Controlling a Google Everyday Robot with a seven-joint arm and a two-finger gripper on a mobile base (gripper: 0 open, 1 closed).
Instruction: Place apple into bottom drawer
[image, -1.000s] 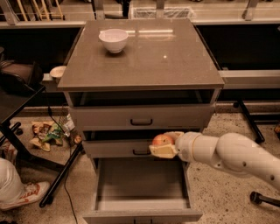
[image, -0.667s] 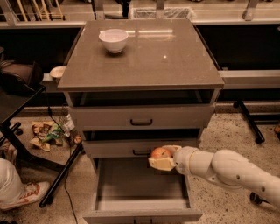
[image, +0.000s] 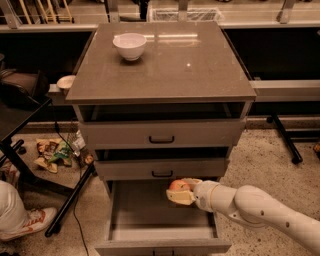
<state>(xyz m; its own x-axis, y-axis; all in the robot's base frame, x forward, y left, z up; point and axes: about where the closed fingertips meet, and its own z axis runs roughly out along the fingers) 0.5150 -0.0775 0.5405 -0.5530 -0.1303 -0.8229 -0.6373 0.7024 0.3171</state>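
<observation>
The apple (image: 178, 186) is small, red-orange with a yellowish patch. My gripper (image: 182, 192) is shut on it and holds it above the right part of the open bottom drawer (image: 150, 210), just below the middle drawer's front. The white arm (image: 260, 210) reaches in from the lower right. The bottom drawer is pulled out and its flat grey inside shows nothing in it.
The cabinet top (image: 200, 65) carries a white bowl (image: 130, 46). The two upper drawers with black handles (image: 161, 139) are shut. A black stand (image: 70, 200) and litter (image: 55, 150) lie on the floor at left. A shoe (image: 30, 222) shows at lower left.
The gripper with the apple has moved down from in front of the middle drawer to over the open bottom drawer.
</observation>
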